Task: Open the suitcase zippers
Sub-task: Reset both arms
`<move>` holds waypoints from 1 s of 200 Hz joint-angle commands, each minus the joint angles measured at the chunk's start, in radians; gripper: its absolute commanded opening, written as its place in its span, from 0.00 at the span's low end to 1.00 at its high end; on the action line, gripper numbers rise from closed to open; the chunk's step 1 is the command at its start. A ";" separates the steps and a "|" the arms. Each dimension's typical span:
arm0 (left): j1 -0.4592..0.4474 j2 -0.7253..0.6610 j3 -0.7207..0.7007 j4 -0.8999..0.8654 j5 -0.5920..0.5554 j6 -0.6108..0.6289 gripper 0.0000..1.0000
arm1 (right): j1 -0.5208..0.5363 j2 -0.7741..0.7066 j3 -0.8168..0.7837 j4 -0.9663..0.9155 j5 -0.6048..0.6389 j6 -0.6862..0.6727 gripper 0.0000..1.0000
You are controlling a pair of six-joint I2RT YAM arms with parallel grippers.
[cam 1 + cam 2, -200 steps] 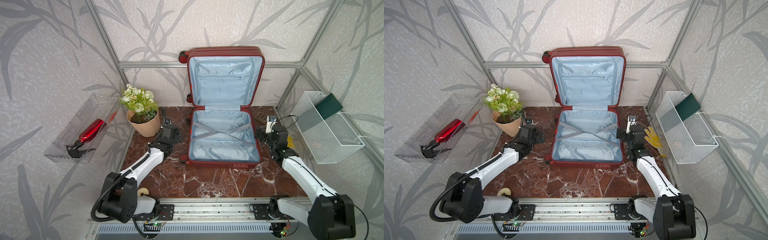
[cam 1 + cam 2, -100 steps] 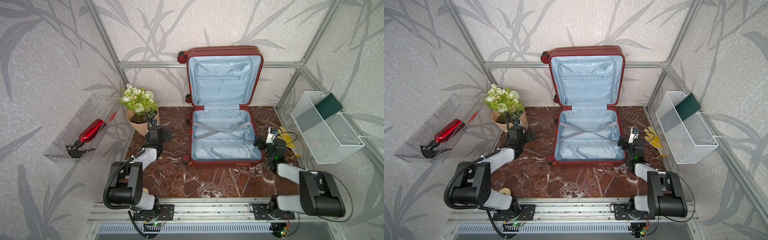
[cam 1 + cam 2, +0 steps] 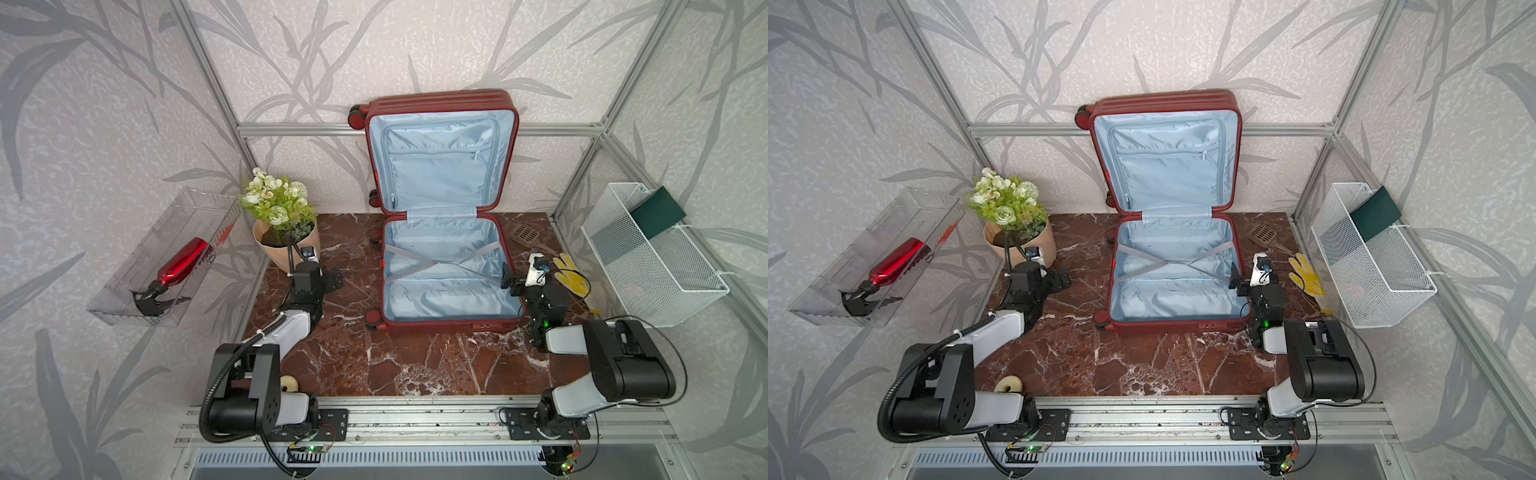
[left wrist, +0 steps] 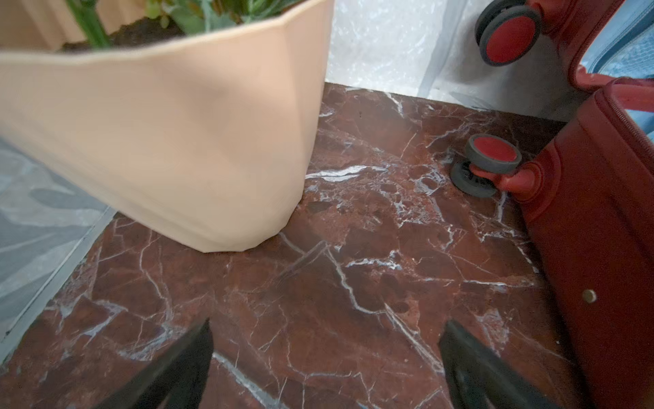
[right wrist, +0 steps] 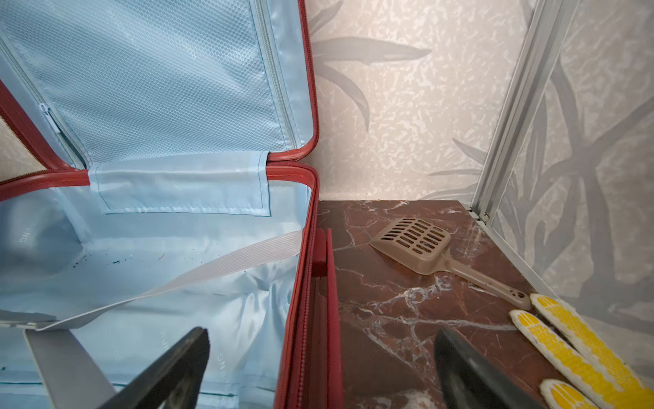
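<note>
The suitcase (image 3: 440,102) had a dark red ribbed shell, a light blue lining (image 3: 440,295) and red wheels (image 4: 493,155) with dark grey tyres. The desk (image 3: 395,361) was red-brown marble with white veins, and the walls (image 3: 374,41) were pale grey with a darker grey leaf print. The pot (image 4: 177,141) was beige, the spray bottle (image 3: 183,264) glossy red with a black head, the basket (image 3: 648,270) white mesh, the scoop (image 5: 410,244) tan, and the glove (image 5: 566,340) yellow on white.

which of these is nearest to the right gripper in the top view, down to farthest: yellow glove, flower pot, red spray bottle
1. yellow glove, just beside the right gripper, table's right edge.
2. flower pot, across the suitcase, back left.
3. red spray bottle, in the clear tray on the left wall.
</note>
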 commanded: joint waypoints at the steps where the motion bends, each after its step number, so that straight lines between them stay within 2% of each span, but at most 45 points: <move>1: 0.018 0.063 0.044 -0.026 0.036 0.036 0.99 | 0.015 0.060 -0.032 -0.078 -0.002 -0.022 0.99; 14: 0.007 0.113 0.077 -0.019 0.203 0.222 0.99 | 0.016 0.053 -0.040 -0.080 0.004 -0.020 0.99; 20: 0.001 0.105 0.032 0.052 0.230 0.259 0.99 | 0.015 0.057 -0.043 -0.062 0.001 -0.020 0.99; 28: 0.001 0.095 -0.056 0.229 0.165 0.227 0.99 | 0.015 0.062 -0.053 -0.035 -0.001 -0.021 0.99; 36: 0.007 0.081 -0.127 0.341 0.025 0.149 0.99 | 0.015 0.060 -0.056 -0.036 -0.001 -0.022 0.99; 45: 0.021 0.155 -0.219 0.593 -0.052 0.100 0.99 | 0.015 0.062 -0.054 -0.035 -0.006 -0.023 0.99; 52: 0.023 0.230 -0.223 0.744 -0.068 0.115 0.99 | 0.015 0.060 -0.051 -0.044 -0.008 -0.025 0.99; 57: 0.025 0.218 -0.186 0.666 -0.038 0.124 0.99 | 0.015 0.060 -0.047 -0.050 -0.011 -0.026 0.99; 63: 0.030 0.156 -0.118 0.401 0.020 0.126 0.99 | 0.015 0.060 -0.041 -0.061 -0.018 -0.027 0.99; 66: 0.037 0.142 -0.092 0.323 0.044 0.123 0.99 | 0.015 0.058 -0.038 -0.069 -0.022 -0.028 0.99; 79: 0.075 0.209 -0.156 0.572 0.111 0.102 0.99 | 0.016 0.057 -0.024 -0.094 -0.035 -0.032 0.99; 93: 0.078 0.149 -0.104 0.360 0.117 0.105 0.99 | 0.015 0.055 -0.007 -0.125 -0.036 -0.033 0.99; 110: 0.078 0.194 -0.135 0.504 0.122 0.110 0.99 | 0.019 0.051 0.009 -0.164 -0.020 -0.033 0.99; 132: 0.077 0.158 -0.104 0.377 0.102 0.107 0.99 | 0.041 0.048 0.024 -0.198 0.034 -0.045 0.99; 200: 0.077 0.163 -0.108 0.396 0.107 0.111 0.99 | 0.049 0.048 0.025 -0.202 0.050 -0.050 0.99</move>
